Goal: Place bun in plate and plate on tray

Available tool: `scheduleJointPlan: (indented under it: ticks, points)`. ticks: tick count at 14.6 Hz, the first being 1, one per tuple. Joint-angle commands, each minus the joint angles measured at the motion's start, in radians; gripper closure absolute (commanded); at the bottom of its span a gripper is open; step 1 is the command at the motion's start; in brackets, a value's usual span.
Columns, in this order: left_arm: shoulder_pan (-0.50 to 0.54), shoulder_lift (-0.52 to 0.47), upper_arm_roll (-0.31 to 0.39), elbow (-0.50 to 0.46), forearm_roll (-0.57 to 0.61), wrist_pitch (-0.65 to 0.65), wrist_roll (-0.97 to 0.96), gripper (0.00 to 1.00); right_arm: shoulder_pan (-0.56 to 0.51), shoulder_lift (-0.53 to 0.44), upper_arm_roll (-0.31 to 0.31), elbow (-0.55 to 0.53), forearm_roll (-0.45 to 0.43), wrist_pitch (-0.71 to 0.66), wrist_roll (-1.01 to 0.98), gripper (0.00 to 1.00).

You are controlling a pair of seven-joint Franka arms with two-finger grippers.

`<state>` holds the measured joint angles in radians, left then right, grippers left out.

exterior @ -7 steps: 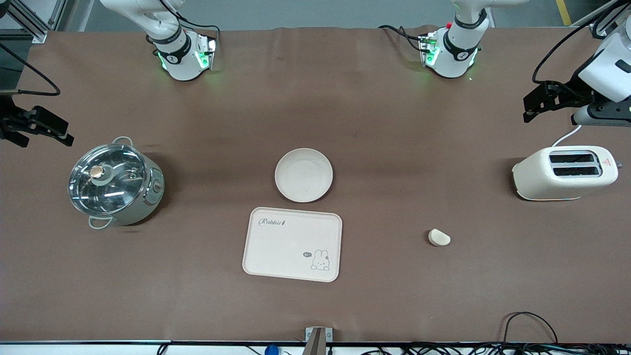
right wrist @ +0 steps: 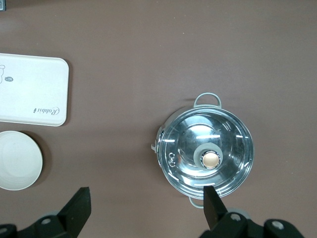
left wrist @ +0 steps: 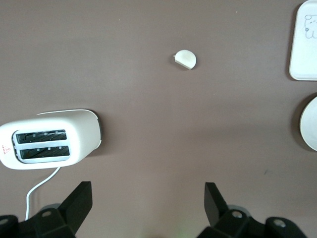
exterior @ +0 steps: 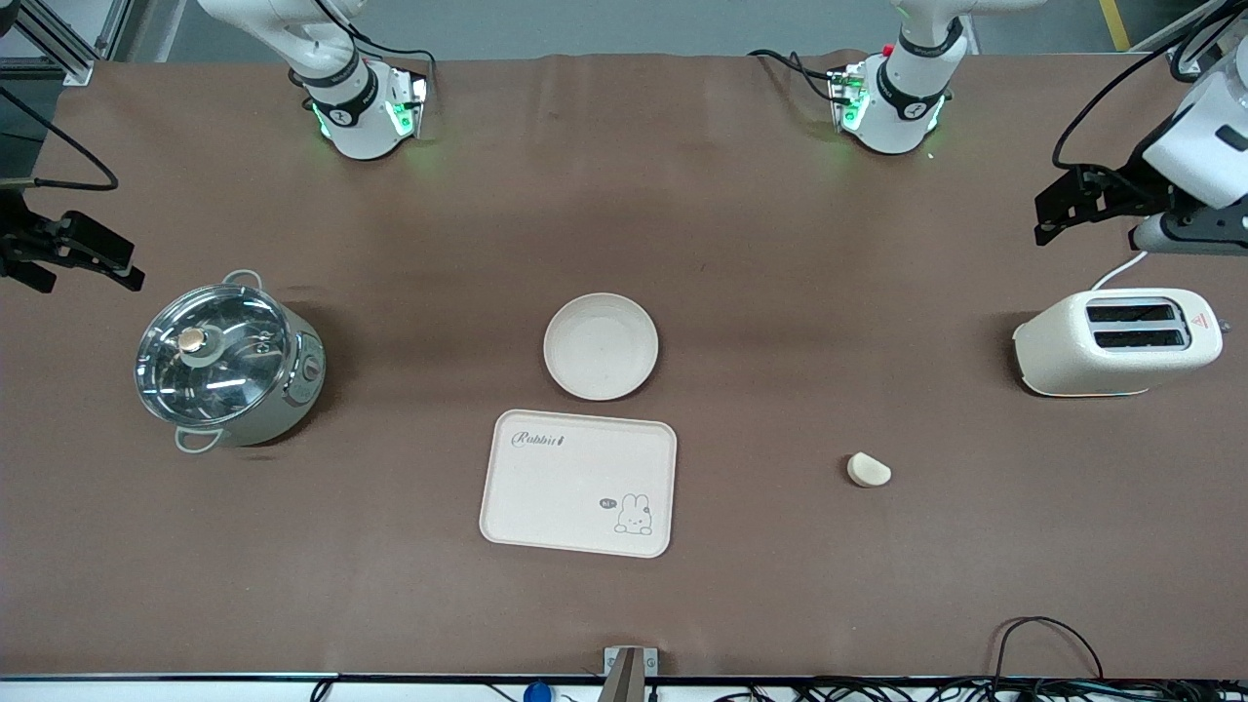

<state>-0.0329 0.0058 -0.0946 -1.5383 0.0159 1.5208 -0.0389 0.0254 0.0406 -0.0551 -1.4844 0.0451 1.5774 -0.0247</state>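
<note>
Starting at the right arm's end of the brown worktop (exterior: 741,253), the right gripper (exterior: 68,255) hangs in the air with its fingers spread wide and nothing between them, over bare worktop just beside the steel pot (exterior: 229,366), which sits there with its glass lid on. Using the tray (exterior: 578,483) as my landmark: it's lying flat mid-worktop, "Rabbit" lettering and the little bunny drawing facing up, nothing on it. The plate (exterior: 601,346) sits just beside the tray, farther from the front camera than it, not touching it as far as I can tell, and it's bare too. The bun (exterior: 868,470) is on the worktop well apart from the tray, toward the left arm's end, about level with the tray's middle, so it's not in the plate yet. Farther toward that end from the tray is a white two-slot toaster (exterior: 1116,341) with its cord trailing off. The left gripper (exterior: 1097,205) hovers up by the toaster, fingers wide apart, holding nothing.
</note>
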Motion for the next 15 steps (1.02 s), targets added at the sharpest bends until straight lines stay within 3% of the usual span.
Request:
scheduleJointPlan:
  ticks: [1, 3, 5, 8, 10, 13, 15]
  points:
    - [-0.005, 0.158, -0.005, 0.070, -0.007, 0.051, -0.005, 0.00, -0.004, -0.007, 0.003, -0.066, 0.099, 0.006, 0.006, 0.00]
    - [-0.021, 0.259, -0.005, 0.060, -0.002, 0.213, -0.038, 0.00, -0.009, -0.010, 0.003, -0.088, 0.114, 0.006, 0.006, 0.00]
    - [-0.042, 0.356, -0.005, 0.061, 0.004, 0.297, -0.139, 0.00, -0.007, -0.014, 0.001, -0.112, 0.113, 0.006, 0.005, 0.00]
    - [-0.051, 0.505, -0.005, 0.034, 0.006, 0.467, -0.347, 0.00, 0.004, -0.034, 0.004, -0.213, 0.114, 0.030, 0.008, 0.00]
    - [-0.059, 0.549, -0.005, -0.015, 0.004, 0.550, -0.487, 0.00, 0.014, -0.074, 0.006, -0.313, 0.133, 0.110, 0.008, 0.00]
    - [-0.068, 0.595, -0.005, -0.083, 0.005, 0.731, -0.721, 0.00, 0.021, -0.079, 0.008, -0.352, 0.134, 0.128, 0.008, 0.00]
    - [-0.088, 0.655, -0.005, -0.082, 0.006, 0.817, -0.794, 0.00, 0.036, -0.088, 0.008, -0.434, 0.174, 0.211, 0.008, 0.00]
